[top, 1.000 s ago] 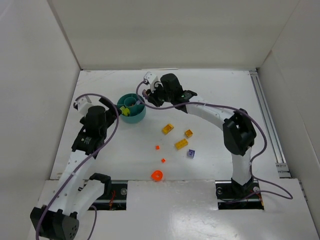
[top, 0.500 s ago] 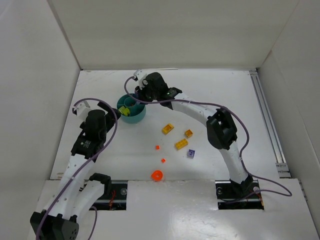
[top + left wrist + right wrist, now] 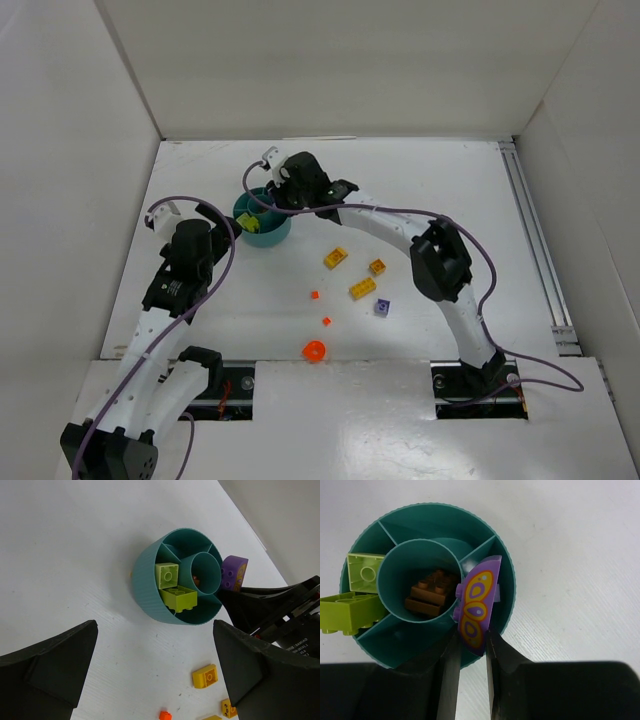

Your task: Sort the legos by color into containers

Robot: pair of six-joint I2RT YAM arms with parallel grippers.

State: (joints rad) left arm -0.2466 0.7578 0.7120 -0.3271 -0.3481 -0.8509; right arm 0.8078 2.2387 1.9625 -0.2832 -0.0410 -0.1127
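Right gripper (image 3: 471,644) pinches purple brick (image 3: 477,600) by its lower edge, at dish (image 3: 420,509) 3 o'clock compartment; I judge it light, rigid, slick.

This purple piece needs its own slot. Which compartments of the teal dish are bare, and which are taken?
Right wrist view. Bare: the top compartment between the upper dividers, and the right compartment under the purple piece, bordered by rim and central cup. Crowded: the central cup holds a brown brick, the left compartment two lime bricks.
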